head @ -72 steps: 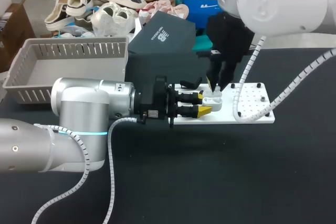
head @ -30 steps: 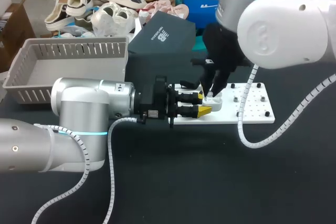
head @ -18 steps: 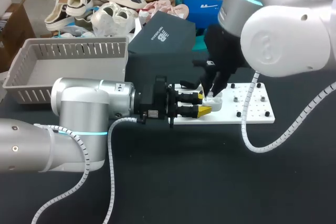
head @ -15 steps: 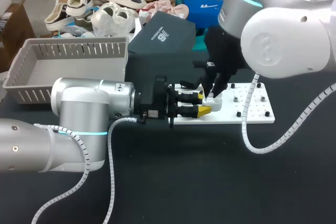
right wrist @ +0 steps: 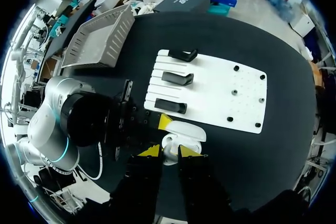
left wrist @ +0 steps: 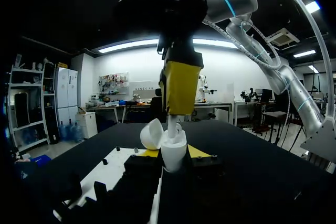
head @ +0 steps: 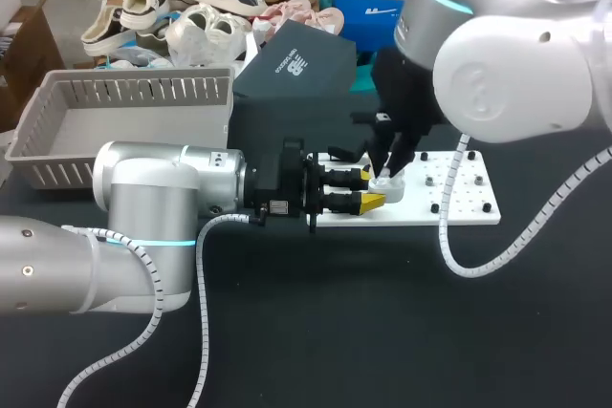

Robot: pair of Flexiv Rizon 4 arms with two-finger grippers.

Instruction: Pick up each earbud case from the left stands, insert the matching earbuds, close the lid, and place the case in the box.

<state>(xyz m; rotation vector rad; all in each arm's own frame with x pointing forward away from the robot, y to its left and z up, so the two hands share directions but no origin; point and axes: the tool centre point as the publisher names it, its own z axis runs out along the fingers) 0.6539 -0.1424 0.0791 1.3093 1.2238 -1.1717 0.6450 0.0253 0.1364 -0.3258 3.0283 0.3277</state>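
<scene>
In left tool [head: 369, 188], case [left wrist: 174, 155]; above, earbud [left wrist: 172, 125]

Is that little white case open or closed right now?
Open. Its rounded lid is tipped back beside the white case, and the right hand holds an earbud at its mouth.

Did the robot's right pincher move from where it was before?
Yes. The right gripper, holding an earbud, has come down and a little left, toward the earbud case at the white board's left end.
</scene>
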